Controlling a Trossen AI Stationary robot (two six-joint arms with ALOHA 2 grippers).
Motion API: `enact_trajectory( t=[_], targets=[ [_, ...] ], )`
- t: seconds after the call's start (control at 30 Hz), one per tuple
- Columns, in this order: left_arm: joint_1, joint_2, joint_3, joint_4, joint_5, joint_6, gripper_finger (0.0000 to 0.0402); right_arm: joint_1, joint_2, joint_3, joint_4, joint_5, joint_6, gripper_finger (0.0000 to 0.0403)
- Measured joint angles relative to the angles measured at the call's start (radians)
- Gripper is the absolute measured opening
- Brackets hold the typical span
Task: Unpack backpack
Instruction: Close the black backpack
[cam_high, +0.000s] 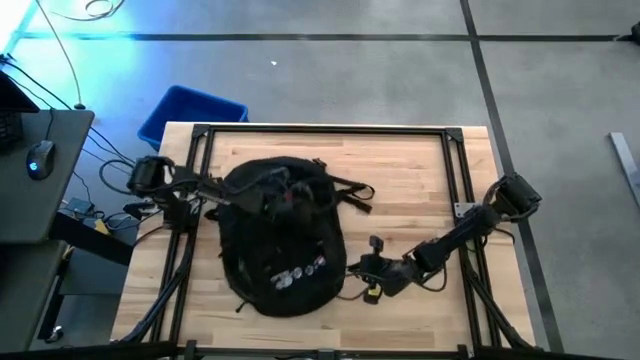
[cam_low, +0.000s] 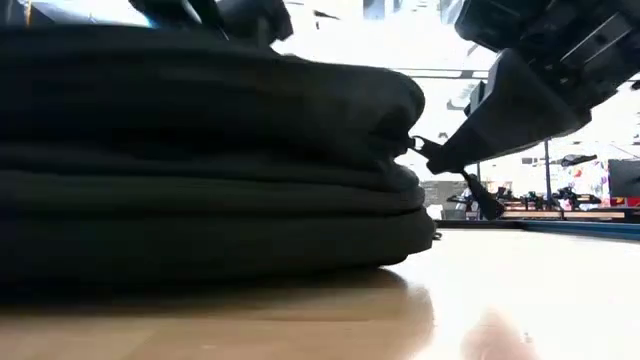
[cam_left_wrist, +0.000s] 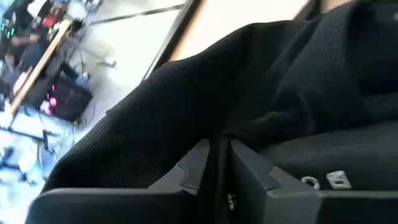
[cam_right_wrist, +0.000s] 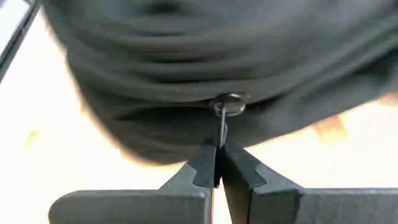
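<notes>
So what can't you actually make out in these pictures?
- What the backpack holds: its black fabric covers the inside in every view.
- The small pins: too small in the high view to tell their designs.
- What the left hand pinches: the left wrist view shows only black fabric around its near-closed fingers.
- The zipper pull held by the right hand: blurred in the right wrist view.
- Most of the table: the backpack blocks the low view.

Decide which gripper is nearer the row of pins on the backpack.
Right. The right gripper pinches a zipper pull beside the pins; the left gripper is at the backpack's far end.
</notes>
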Motion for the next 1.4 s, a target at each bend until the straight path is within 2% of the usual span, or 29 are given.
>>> enact_trajectory(
  t=[0.1, 0.2, 0.33, 0.5, 0.6, 0.7, 0.77, 0.9, 1.07, 1.2, 1.3, 1.4],
  targets=[
    [0.091, 0.04, -0.006, 0.187, 0.085, 0.049, 0.0007, 0.021, 0.008, 0.038, -0.066, -0.015, 0.03, 0.0],
    [0.153, 0.097, 0.017, 0.347, 0.147, 0.111, 0.0004, 0.023, 0.008, 0.056, -0.053, -0.025, 0.013, 0.0],
    [0.223, 0.194, 0.119, 0.392, 0.157, 0.171, 0.0002, 0.004, 0.016, 0.057, -0.025, 0.016, -0.001, 0.0],
    [0.25, 0.244, 0.276, 0.278, 0.235, 0.328, 0.0018, -0.022, 0.023, 0.06, -0.094, 0.084, 0.116, 0.0],
    [0.237, 0.234, 0.364, 0.121, 0.22, 0.446, 0.0057, -0.027, 0.023, 0.06, -0.132, 0.087, 0.151, 0.0],
    [0.211, 0.211, 0.458, -0.056, 0.163, 0.563, 0.0109, -0.027, 0.023, 0.06, -0.129, 0.096, 0.162, 0.0],
    [0.187, 0.196, 0.512, -0.185, 0.114, 0.603, 0.0144, -0.03, 0.023, 0.06, -0.125, 0.106, 0.155, 0.0],
    [0.122, 0.156, 0.593, -0.433, 0.104, 0.596, 0.0189, -0.033, 0.023, 0.06, -0.121, 0.109, 0.15, 0.0],
    [0.002, 0.112, 0.613, -0.655, 0.102, 0.481, 0.0193, -0.039, 0.023, 0.06, -0.116, 0.114, 0.15, 0.0],
    [-0.155, 0.122, 0.61, -0.8, 0.242, 0.281, 0.0183, -0.039, 0.023, 0.059, -0.089, 0.114, 0.09, 0.0],
    [-0.304, 0.145, 0.564, -0.75, 0.247, 0.169, 0.0173, -0.038, 0.023, 0.059, -0.038, 0.097, 0.056, 0.0],
    [-0.449, 0.174, 0.488, -0.564, 0.202, 0.089, 0.0164, -0.038, 0.023, 0.059, 0.004, 0.088, 0.039, 0.0]
  ],
)
